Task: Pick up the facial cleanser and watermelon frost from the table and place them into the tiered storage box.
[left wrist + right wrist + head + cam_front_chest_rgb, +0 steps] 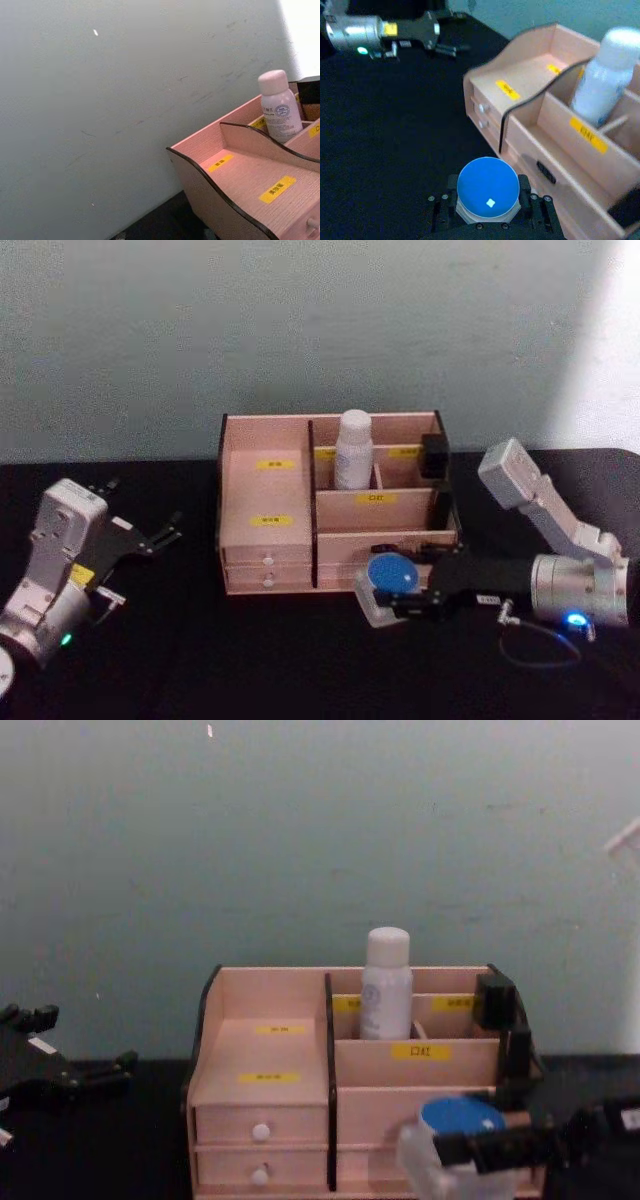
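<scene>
R front tray of storage box open from above, white bottle blocks rear-mid slot, L tiers free

Silver-grey left arm: yellow sticker, green light, black left hand. Right arm alike: blue light, looped cable, black right hand.

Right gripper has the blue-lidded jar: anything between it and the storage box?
No separate thing visible. The right gripper holds the blue-lidded jar close before the tiered storage box's right front wall. The white bottle stands farther back, in a rear compartment.
</scene>
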`<state>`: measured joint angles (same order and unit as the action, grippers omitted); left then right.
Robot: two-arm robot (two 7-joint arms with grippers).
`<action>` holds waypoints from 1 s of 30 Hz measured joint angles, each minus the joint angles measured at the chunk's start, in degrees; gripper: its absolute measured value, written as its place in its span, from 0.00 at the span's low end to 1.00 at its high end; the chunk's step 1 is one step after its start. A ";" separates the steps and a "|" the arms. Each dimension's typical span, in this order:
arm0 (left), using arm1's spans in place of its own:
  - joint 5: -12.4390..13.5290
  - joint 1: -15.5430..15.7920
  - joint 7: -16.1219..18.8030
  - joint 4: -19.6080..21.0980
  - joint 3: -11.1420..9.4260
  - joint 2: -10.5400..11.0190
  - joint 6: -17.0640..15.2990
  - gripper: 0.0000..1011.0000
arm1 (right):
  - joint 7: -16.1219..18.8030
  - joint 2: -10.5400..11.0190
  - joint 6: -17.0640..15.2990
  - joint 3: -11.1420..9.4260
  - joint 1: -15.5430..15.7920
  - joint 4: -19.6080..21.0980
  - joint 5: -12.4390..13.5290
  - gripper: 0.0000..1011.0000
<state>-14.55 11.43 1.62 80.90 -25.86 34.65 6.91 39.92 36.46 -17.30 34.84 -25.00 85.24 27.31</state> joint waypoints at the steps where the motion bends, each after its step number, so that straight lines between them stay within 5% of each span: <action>1: 0.00 0.00 0.00 0.00 0.00 0.00 0.00 0.99 | 0.10 -0.01 0.10 -0.02 -0.24 0.12 0.16 0.71; 13: 0.00 0.00 0.00 0.00 0.00 0.00 0.00 0.99 | 0.32 -2.83 1.19 0.90 -5.51 -1.55 1.34 0.71; 30: 0.00 0.00 0.00 0.00 0.00 0.00 0.00 0.99 | -1.85 -13.02 3.59 3.69 -14.42 -12.37 1.27 0.71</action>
<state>-14.55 11.43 1.62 80.90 -25.86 34.64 6.91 38.06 23.43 -13.70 38.53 -39.41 72.86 28.58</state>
